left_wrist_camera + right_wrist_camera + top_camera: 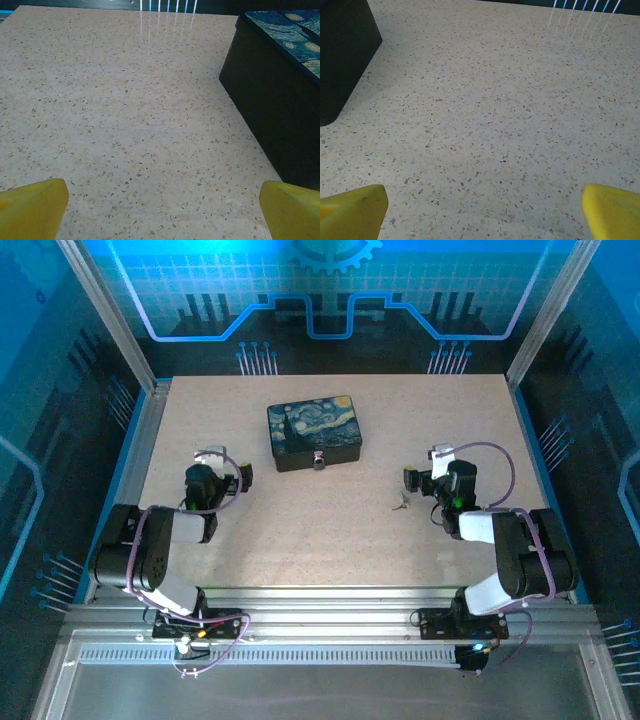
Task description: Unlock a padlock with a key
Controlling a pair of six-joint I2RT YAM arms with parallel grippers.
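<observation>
Top external: tiny silvery padlock (318, 458) against the tin (310, 425), thin key (402, 502) apart.

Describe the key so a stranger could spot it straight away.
Start from the speckled beige table and look at its right half, just beside the right gripper. There the key lies on the bare surface: a tiny, thin silvery sliver, well apart from the dark-blue painted tin and slimmer than the padlock at that tin's front.
</observation>
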